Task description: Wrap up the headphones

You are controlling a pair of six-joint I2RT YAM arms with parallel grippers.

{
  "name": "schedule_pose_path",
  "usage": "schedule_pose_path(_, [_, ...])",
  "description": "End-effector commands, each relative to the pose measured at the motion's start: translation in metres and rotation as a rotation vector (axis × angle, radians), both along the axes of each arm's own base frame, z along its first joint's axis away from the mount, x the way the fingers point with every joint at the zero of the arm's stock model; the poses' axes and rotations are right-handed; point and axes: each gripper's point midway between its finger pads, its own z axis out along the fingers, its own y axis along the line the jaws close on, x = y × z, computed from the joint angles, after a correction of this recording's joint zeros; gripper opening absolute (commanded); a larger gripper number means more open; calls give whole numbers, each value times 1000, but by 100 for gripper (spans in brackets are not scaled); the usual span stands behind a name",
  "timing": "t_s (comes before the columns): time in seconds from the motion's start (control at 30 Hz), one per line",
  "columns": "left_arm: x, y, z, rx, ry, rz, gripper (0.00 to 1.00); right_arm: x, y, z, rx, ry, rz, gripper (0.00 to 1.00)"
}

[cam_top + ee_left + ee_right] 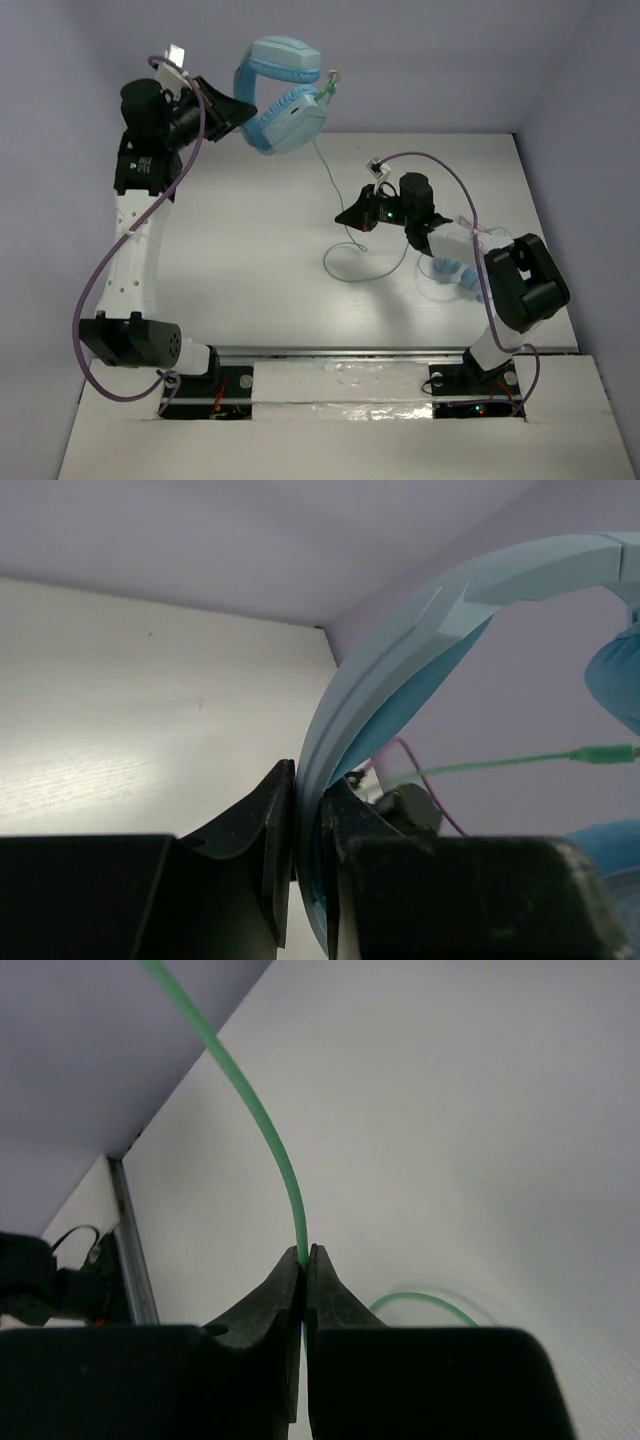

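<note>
Aloft over the far side of the worktop point(250, 230), the headphones point(285, 95) hang by their headband point(400, 650), clamped in the left pincer point(308, 780); the right pincer point(305, 1260) pinches their green cable point(270, 1140), which loops onto the worktop.

Left arm point(135, 235) stretches up and away at the far left, wrist bent rightward, left gripper point(236, 112) fingers point(275, 810) clamped on the headphones point(285, 100). Right arm point(515, 285) folds at the elbow, forearm reaching leftward, right gripper point(350, 216) low over the table point(250, 250), fingers point(285, 1290) pinched on the cable point(296, 1215)
</note>
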Motion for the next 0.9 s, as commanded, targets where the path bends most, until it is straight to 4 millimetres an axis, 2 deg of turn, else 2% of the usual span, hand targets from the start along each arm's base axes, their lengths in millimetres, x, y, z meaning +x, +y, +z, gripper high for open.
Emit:
schedule_pose_path(0.0, [5, 20, 13, -147, -79, 178, 0, 11, -3, 26, -4, 7, -189, 0])
schedule_pose_path(0.03, [11, 25, -21, -167, -21, 218, 0, 12, -3, 21, -37, 35, -227, 0])
schedule_pose_path(0.07, [15, 35, -21, -202, -41, 286, 0, 8, -5, 7, -91, 89, -257, 0])
schedule_pose_path(0.13, [11, 44, -29, -218, -45, 347, 0, 4, -2, 3, -154, 91, -329, 0])
schedule_pose_path(0.17, [15, 48, -48, -218, -22, 386, 0, -4, -4, -7, -203, 116, -337, 0])
schedule_pose_path(0.2, [14, 51, -53, -217, -23, 407, 0, -5, -9, -3, -226, 101, -386, 0])
schedule_pose_path(0.23, [15, 55, -60, -209, -15, 428, 0, -17, 0, -2, -254, 88, -369, 0])
schedule_pose_path(0.27, [17, 57, -76, -193, 5, 464, 0, -28, -3, -8, -319, 92, -364, 0])
schedule_pose_path(0.3, [16, 55, -83, -163, 6, 476, 0, -32, -9, -10, -368, 80, -403, 0])
schedule_pose_path(0.33, [16, 56, -91, -142, 17, 497, 0, -47, -3, 1, -377, 51, -379, 0])
schedule_pose_path(0.37, [18, 61, -106, -115, 39, 543, 0, -58, -5, 4, -412, 49, -362, 0])
schedule_pose_path(0.4, [18, 56, -116, -93, 52, 540, 0, -61, -9, 9, -431, 31, -386, 0])
schedule_pose_path(0.43, [20, 58, -133, -47, 82, 563, 0, -73, -10, 24, -446, 5, -375, 0])
schedule_pose_path(0.53, [18, 50, -157, 62, 114, 565, 0, -84, -16, 47, -459, -29, -364, 0])
schedule_pose_path(0.57, [15, 51, -171, 107, 145, 582, 0, -93, -20, 51, -488, -39, -337, 0])
schedule_pose_path(0.6, [13, 46, -180, 141, 157, 577, 0, -96, -16, 69, -470, -60, -321, 0])
schedule_pose_path(0.63, [7, 33, -189, 175, 169, 549, 0, -97, -17, 73, -481, -68, -313, 0])
schedule_pose_path(0.7, [1, 29, -210, 261, 202, 546, 0, -102, -22, 76, -539, -74, -294, 0])
schedule_pose_path(0.73, [-4, 22, -220, 295, 224, 524, 0, -99, -23, 92, -530, -95, -302, 0])
schedule_pose_path(0.83, [-12, 13, -245, 404, 263, 467, 0, -100, -24, 108, -538, -136, -292, 0])
schedule_pose_path(0.87, [-17, 4, -249, 438, 272, 431, 0, -100, -24, 111, -543, -150, -286, 0])
